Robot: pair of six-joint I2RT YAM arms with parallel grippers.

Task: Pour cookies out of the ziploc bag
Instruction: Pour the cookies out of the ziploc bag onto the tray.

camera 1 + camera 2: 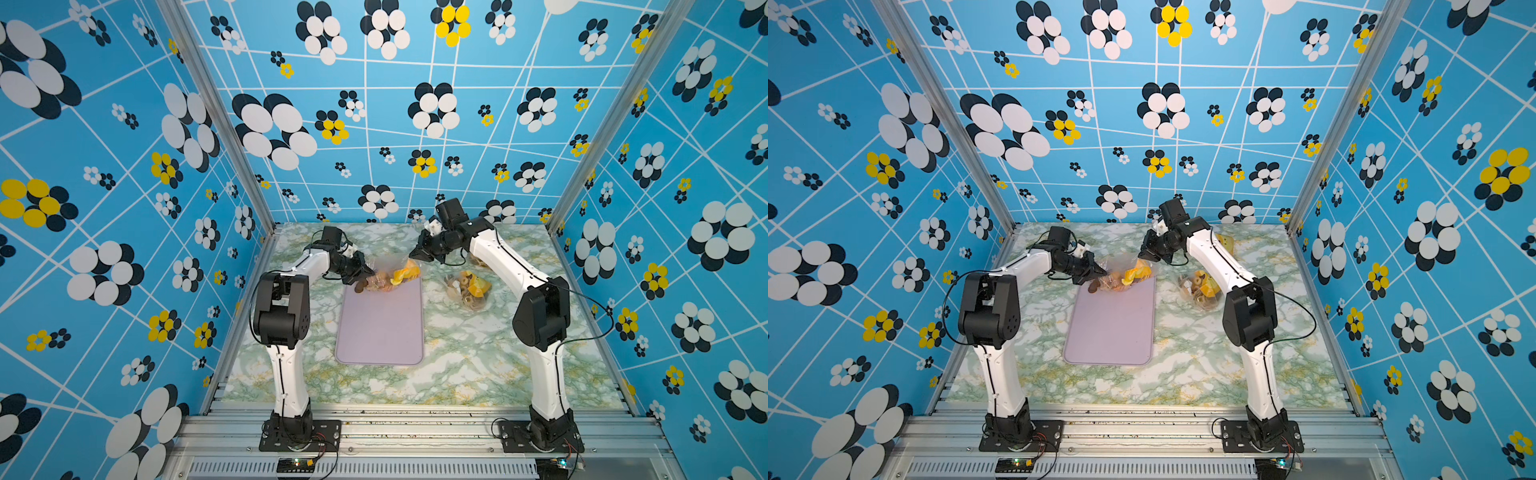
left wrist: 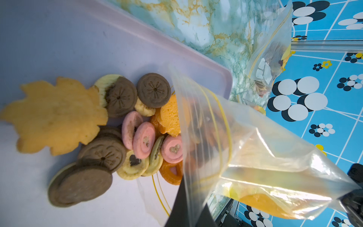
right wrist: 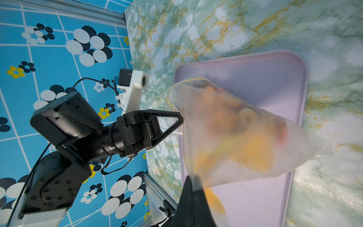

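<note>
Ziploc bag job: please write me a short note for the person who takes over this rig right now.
Left claw: shut on the bag, near its open mouth.
Right claw: shut on the bag's other end, lifted.
Done: a pile of cookies lies on the tray, at its far end.
To do: some cookies are still inside the bag; tip them out.
Another filled bag lies on the table beside the tray.

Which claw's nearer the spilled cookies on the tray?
Left. The left claw grips the bag mouth right beside the cookies; the right claw holds the bag's far end, farther off.
</note>
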